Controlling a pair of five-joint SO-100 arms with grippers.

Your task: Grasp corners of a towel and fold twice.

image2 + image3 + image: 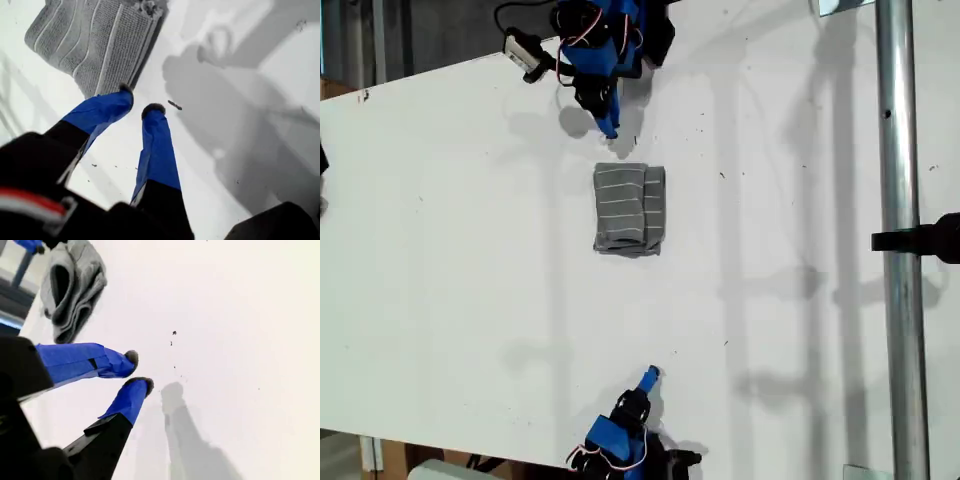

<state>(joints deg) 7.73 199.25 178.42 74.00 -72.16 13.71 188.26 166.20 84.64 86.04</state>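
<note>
Large flat white tabletop [450, 260], matt, marked with a few small dark specks, filling most of the exterior view. Dark floor strip along the upper left of that view; brown cardboard-coloured patches at its far left edge and lower left corner. One vertical grey metal pole [898, 200] down the exterior view's right, with one black clamp [920, 240] on it. Soft grey shadows of the arms across the table's right half.

Count: one table, one pole, one towel, two arms, two grippers.

One dark grey soft cloth towel with thin white stripes [630, 208], folded into a compact rectangle, lying flat slightly above the centre of the exterior view. Folded layers stacked along its right side in that view. Individual corners distinguishable in the bundle. Towel touched by neither gripper.

One blue-and-black arm at the top centre of the exterior view, carrying my first gripper [608, 126] with blue-taped fingers. Tips just beside the towel's upper edge, apart from it; in the first wrist view, gripper [140, 102] narrowly parted, nothing between the jaws, towel [95, 40] just beyond.

One blue-and-black arm at the bottom centre of the exterior view, carrying my second gripper [648, 377]. Well apart from the towel. In the second wrist view, gripper [137, 371] narrowly parted, holding nothing, towel [72, 285] far off.
</note>
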